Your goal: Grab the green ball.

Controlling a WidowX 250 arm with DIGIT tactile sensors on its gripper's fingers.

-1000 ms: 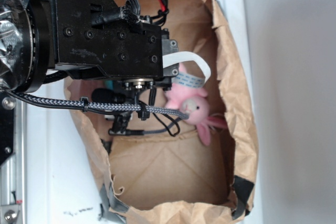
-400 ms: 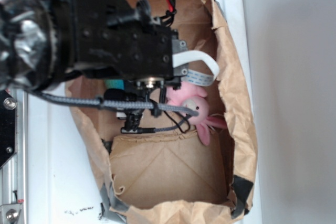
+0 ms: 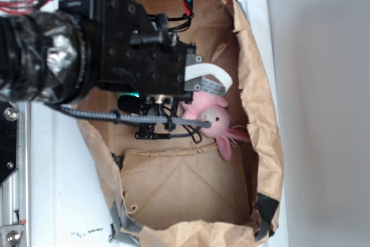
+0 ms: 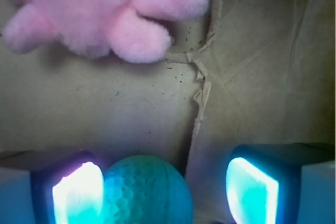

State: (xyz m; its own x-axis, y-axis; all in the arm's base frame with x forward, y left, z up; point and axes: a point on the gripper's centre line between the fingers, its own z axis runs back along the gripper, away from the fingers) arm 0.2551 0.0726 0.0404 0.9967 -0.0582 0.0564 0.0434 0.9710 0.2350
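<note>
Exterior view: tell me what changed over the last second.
The arm swung and tilted, its big joint now lying across the upper left of the frame, with the wrist still over the bag. The pincer is open, the ball between its pads, against the left one, not yet gripped. The bunny and bag stayed put.

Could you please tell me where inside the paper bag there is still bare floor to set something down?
The widest free patch is the bag floor below the pink bunny, bordered by the bag's near wall. The upper part is crowded: the gripper straddles the green ball there, the bunny alongside.
</note>
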